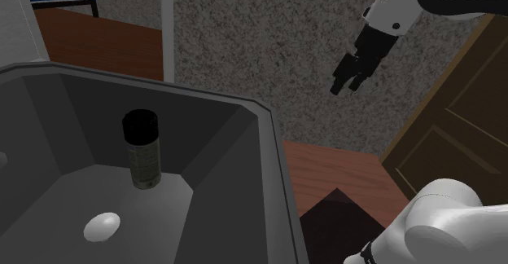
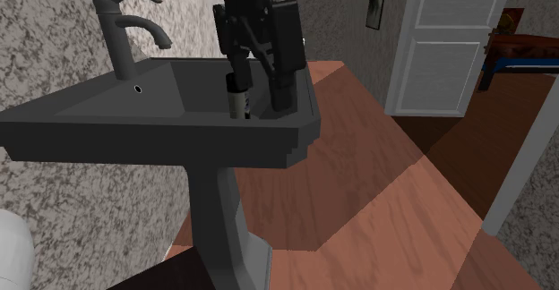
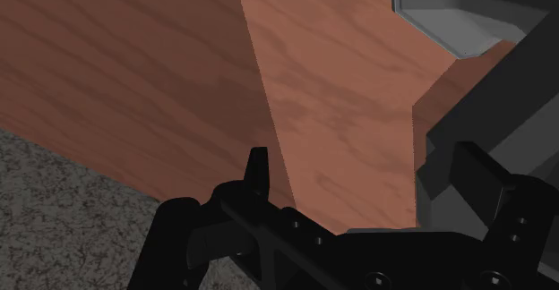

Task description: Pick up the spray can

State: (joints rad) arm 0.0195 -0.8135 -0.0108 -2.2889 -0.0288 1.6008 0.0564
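Observation:
The spray can, with a black cap and a drab grey-green body, stands upright inside the grey sink basin, toward its back. In the second exterior view the spray can peeks out from behind my black gripper. My gripper hangs in the air well off the shoulder view's right of the basin, higher than its rim and apart from the can. In the wrist view the gripper is open, its fingers standing apart over the wooden floor with nothing between them.
A pale drain lies on the basin floor in front of the can. One grey tap rises at the sink's back. The sink stands on a pedestal against a speckled wall. A brown door stands behind the arm.

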